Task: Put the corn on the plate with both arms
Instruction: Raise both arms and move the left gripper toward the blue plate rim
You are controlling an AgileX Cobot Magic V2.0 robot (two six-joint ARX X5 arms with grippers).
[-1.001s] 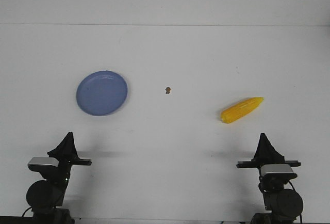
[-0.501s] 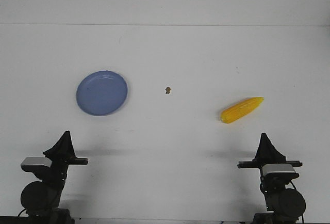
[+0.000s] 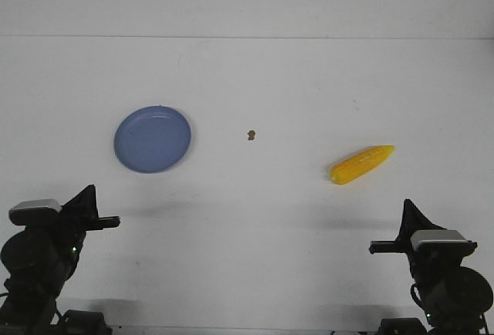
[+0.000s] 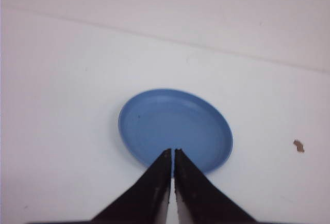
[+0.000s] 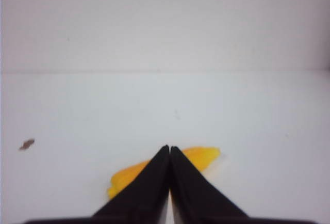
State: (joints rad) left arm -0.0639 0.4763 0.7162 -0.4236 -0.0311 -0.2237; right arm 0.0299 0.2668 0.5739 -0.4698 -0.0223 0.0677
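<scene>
Both grippers, left gripper [image 4: 172, 154] and right gripper [image 5: 169, 150], are pressed together, empty; corn [image 3: 361, 164] lies well apart from plate [image 3: 153, 139] on the tabletop [image 3: 255, 80].

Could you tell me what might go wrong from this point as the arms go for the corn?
The right gripper is shut, so it must open or it may knock the corn away. The corn lies slanted and tapered, so it could slip or roll. The plate sits far across the table, so the carry is long.
</scene>
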